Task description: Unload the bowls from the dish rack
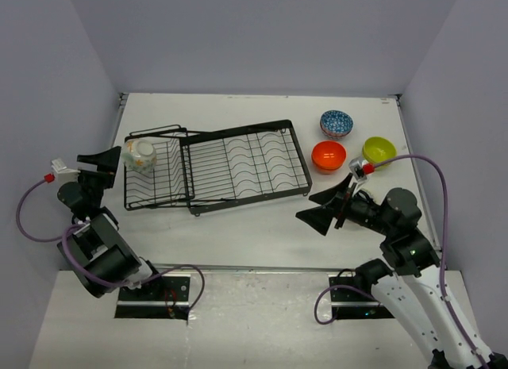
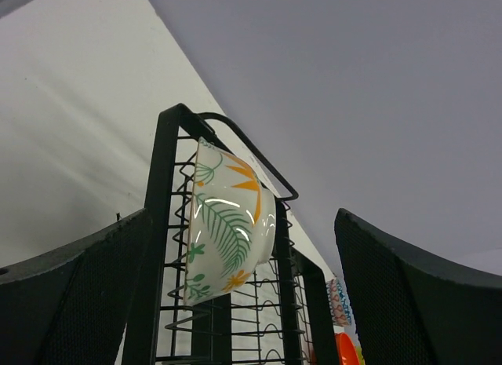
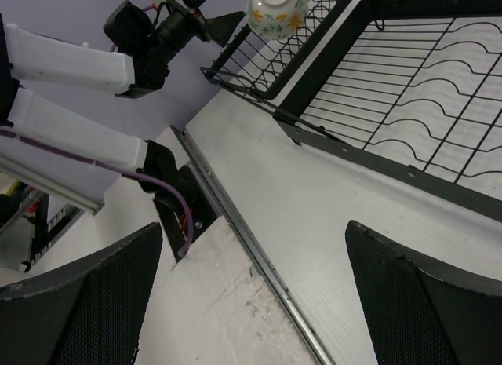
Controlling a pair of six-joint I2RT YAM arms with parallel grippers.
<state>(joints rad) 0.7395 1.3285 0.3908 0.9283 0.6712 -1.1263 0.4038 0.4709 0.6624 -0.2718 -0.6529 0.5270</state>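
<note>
The black wire dish rack (image 1: 187, 171) lies left of centre on the table. A cream bowl with floral marks (image 1: 140, 155) lies upside down in its small left basket section. It also shows in the left wrist view (image 2: 227, 224) and the right wrist view (image 3: 277, 9). The orange bowl (image 1: 329, 155), lime green bowl (image 1: 379, 150) and blue-and-white patterned bowl (image 1: 336, 123) sit on the table right of the rack. No pinkish bowl is in view. My left gripper (image 1: 101, 166) is open, just left of the rack, facing the cream bowl. My right gripper (image 1: 321, 206) is open and empty, near the rack's front right corner.
The rack's large slotted section (image 3: 408, 90) holds nothing. A metal strip (image 1: 254, 267) marks the table's near edge. White walls close in the left, back and right sides. Purple cables loop off both arms.
</note>
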